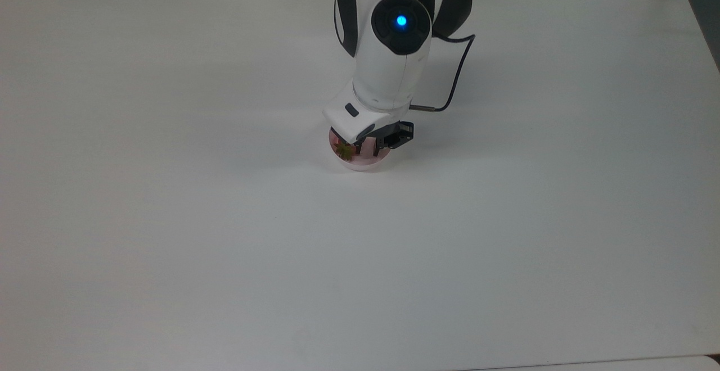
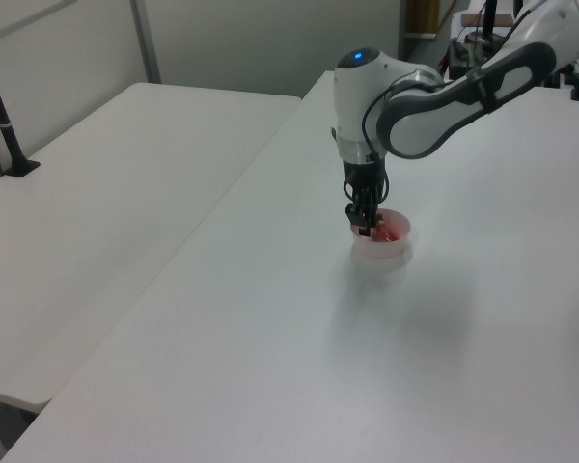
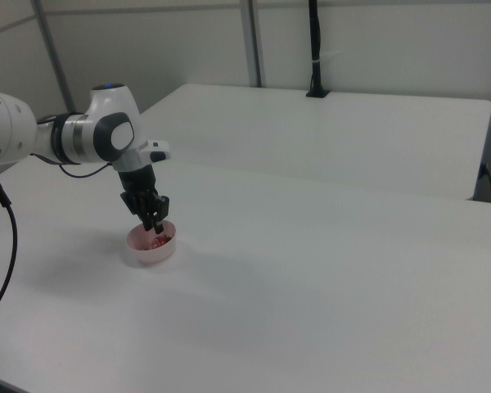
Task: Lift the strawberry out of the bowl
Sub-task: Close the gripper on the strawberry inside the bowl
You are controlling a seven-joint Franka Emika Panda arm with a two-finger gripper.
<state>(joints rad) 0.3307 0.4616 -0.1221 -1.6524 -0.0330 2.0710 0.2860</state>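
So the bowl point(image 1: 363, 160) sits pretty much mid-table, a bit toward the far side in the top view, with loads of bare white tabletop point(image 1: 225, 247) all around it and every edge well away. It's a small round pale pink plastic thing with smooth plain walls. The gripper point(image 3: 154, 224) hangs straight down over the bowl, fingertips right around rim height in the right view. The strawberry point(image 1: 343, 150) is glossy red with a green leafy cap, sitting in the bowl on the top view's left side, tucked partly under the white wrist housing. The jaws are partly apart, not pinched on the berry. A second white table point(image 2: 106, 193) sits beside this one on the left view's left.
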